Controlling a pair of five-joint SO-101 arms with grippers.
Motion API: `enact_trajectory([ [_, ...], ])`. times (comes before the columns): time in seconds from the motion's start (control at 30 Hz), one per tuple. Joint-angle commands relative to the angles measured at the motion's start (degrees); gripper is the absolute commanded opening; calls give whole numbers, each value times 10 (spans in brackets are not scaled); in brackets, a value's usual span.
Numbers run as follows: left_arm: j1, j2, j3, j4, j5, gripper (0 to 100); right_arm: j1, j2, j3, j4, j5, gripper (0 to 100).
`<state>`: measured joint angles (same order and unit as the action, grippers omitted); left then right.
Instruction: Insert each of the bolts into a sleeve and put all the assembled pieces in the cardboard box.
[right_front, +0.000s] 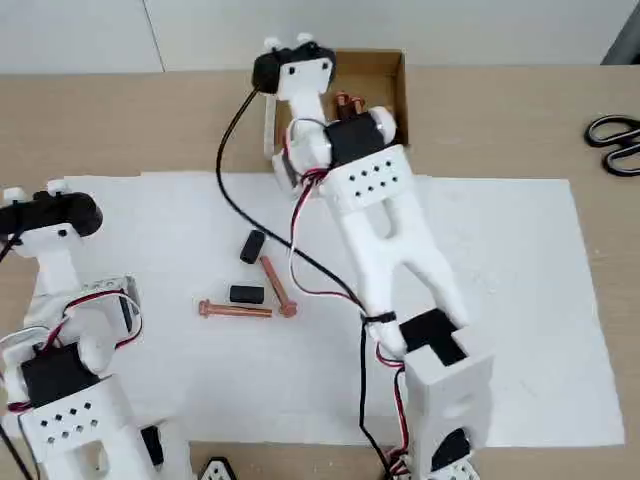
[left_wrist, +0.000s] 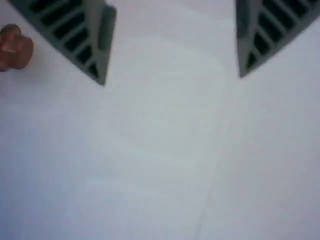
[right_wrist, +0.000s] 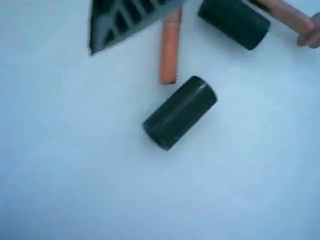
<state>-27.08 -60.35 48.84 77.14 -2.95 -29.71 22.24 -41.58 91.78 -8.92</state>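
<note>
Two black sleeves lie on the white paper, one (right_front: 252, 245) farther back and one (right_front: 246, 295) beside two copper bolts, one bolt (right_front: 235, 310) lying flat and one (right_front: 275, 285) slanted. The cardboard box (right_front: 392, 75) at the back holds copper pieces (right_front: 350, 103). My right gripper (right_front: 280, 120) hangs high in front of the box. One of its fingers (right_wrist: 125, 20) shows above a sleeve (right_wrist: 180, 112), a bolt (right_wrist: 170, 50) and a second sleeve (right_wrist: 232, 22), with nothing held. My left gripper (left_wrist: 171, 77) is open over bare paper, a bolt head (left_wrist: 15, 47) off to its side.
Scissors (right_front: 615, 140) lie on the wooden table at the far right. The white paper sheet (right_front: 500, 260) covers the middle of the table. A black cable (right_front: 240, 200) runs from the right arm across the paper near the sleeves.
</note>
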Motion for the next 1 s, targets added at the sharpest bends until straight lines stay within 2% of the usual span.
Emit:
enact_trajectory([
  [0.0,0,-2,-22,2,-1,165,-26,-30,-26,0,-68,245],
  [0.37,1,-2,-22,4,-1,165,-109,102,-25,-27,-132,245],
  [0.57,1,-2,-21,4,-1,165,-106,153,-25,-107,-133,245],
  [0.83,1,-2,-21,4,-1,165,-109,208,-25,-165,-136,245],
  [0.97,1,-2,-21,4,-1,165,-109,217,-25,-163,-197,244],
])
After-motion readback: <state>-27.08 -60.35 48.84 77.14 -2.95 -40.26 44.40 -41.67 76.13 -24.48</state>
